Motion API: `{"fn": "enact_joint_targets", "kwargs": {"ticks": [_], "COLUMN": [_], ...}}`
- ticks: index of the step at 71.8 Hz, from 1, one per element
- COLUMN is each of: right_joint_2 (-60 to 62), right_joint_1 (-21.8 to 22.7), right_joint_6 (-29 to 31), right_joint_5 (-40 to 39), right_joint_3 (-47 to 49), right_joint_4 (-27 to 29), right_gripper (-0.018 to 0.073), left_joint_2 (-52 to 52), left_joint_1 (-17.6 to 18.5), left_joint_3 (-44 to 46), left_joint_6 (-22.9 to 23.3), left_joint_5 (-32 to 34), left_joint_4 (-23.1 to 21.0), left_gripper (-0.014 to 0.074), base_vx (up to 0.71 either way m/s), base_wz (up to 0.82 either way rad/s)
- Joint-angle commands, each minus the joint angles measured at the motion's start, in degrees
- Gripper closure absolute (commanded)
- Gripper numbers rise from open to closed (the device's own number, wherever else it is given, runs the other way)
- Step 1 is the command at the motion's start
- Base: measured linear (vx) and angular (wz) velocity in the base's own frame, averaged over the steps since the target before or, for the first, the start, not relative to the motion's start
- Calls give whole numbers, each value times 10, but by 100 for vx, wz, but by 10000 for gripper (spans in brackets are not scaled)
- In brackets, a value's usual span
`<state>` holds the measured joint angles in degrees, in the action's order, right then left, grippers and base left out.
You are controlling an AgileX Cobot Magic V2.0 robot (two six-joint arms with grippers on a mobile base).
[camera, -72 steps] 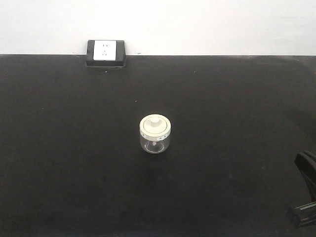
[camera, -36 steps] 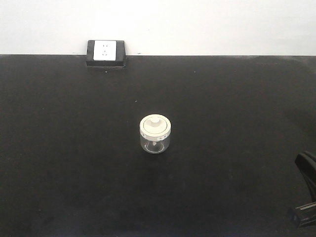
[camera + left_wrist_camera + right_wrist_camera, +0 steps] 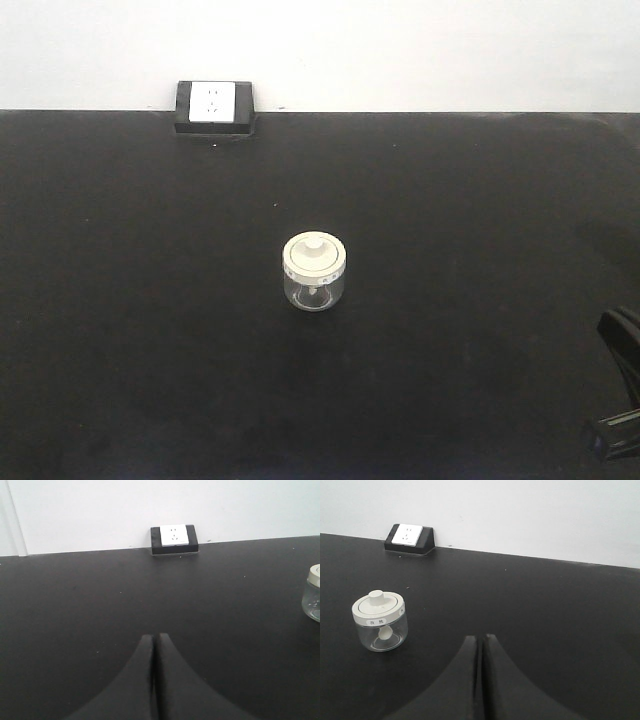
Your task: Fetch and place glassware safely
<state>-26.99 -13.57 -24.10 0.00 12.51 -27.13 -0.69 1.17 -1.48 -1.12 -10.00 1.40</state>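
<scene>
The glassware (image 3: pixel 315 272) is a small squat clear jar with a cream-white knobbed lid, standing upright near the middle of the black table (image 3: pixel 150 330). The right wrist view has the glassware (image 3: pixel 379 621) at the left, well apart from my right gripper (image 3: pixel 480 638), whose fingers are pressed together with nothing between them. In the left wrist view the glassware (image 3: pixel 313 592) is cut by the right edge, far from my left gripper (image 3: pixel 153 636), which is shut and empty. Part of the right arm (image 3: pixel 620 400) shows at the front view's lower right corner.
A black block with a white socket plate (image 3: pixel 214 106) sits at the table's far edge against the white wall (image 3: pixel 400 50); the socket block (image 3: pixel 173 539) shows in the left wrist view and the socket block (image 3: pixel 409 538) in the right wrist view.
The right arm at the lower right corner is still in the same place in the front view. The jar has not moved.
</scene>
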Motion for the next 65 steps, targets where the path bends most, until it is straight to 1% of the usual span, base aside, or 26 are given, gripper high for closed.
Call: {"fn": "enact_joint_targets", "kwargs": {"ticks": [1, 53, 57, 61, 65], "right_joint_2": [-3, -4, -7, -8, -8], "right_joint_1": [2, 2, 2, 5, 20], "right_joint_6": [1, 1, 1, 1, 1], "right_joint_5": [-41, -38, -41, -45, -58], "right_joint_3": [16, 9, 1, -9, -24], "right_joint_4": [-1, 3, 25, 76, 119], "right_gripper": [563, 563, 563, 563, 563], "left_joint_2": [-7, -7, -7, -7, -7], "left_joint_1": [4, 4, 4, 4, 4], "left_joint_3": [-18, -18, -18, -18, -18], "left_joint_6": [4, 4, 4, 4, 4], "left_joint_5": [41, 41, 41, 41, 41], "left_joint_4": [-5, -5, -5, -5, -5], "left_gripper": [603, 603, 603, 603, 603], "base_vx": [0, 0, 0, 0, 0], "base_wz": [0, 0, 0, 0, 0]}}
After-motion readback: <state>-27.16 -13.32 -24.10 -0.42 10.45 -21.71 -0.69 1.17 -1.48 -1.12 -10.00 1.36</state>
